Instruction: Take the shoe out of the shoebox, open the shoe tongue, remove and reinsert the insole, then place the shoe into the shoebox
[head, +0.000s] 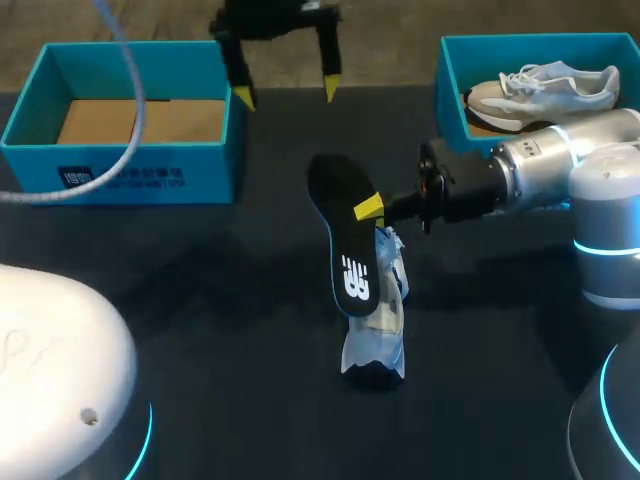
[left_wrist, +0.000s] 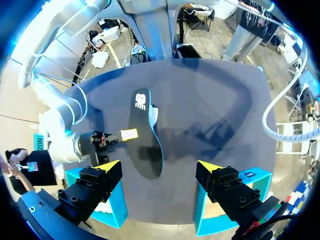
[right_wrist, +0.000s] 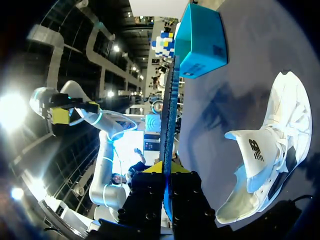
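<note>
Teal card makes up the left shoebox, which sits at the far left of the dark tabletop with only its brown floor showing inside. A pale cable loops over it.

To its right, at the far middle of the tabletop, hang the left fingers. Their yellow tips stand wide apart with nothing between them. In the left wrist view these left fingers are spread above the tabletop, with the insole well ahead of them.

At the centre is the black insole, held up off the tabletop and tilted, with its white logo at the near end. The right fingers are clamped on its right edge at about mid-length, and the right arm comes in from the right. The left wrist view shows the same pinch, with the right fingers on the rim of the insole. In the right wrist view the insole is edge-on, gripped from both sides by the right fingers.

Just under and behind the insole's near end, the white and pale blue shoe rests on the tabletop, outside both boxes. I cannot tell whether the insole touches it. In the right wrist view the shoe lies beside the fingers.

At the far right, the right shoebox holds a second shoe, white and lying lengthways.
</note>
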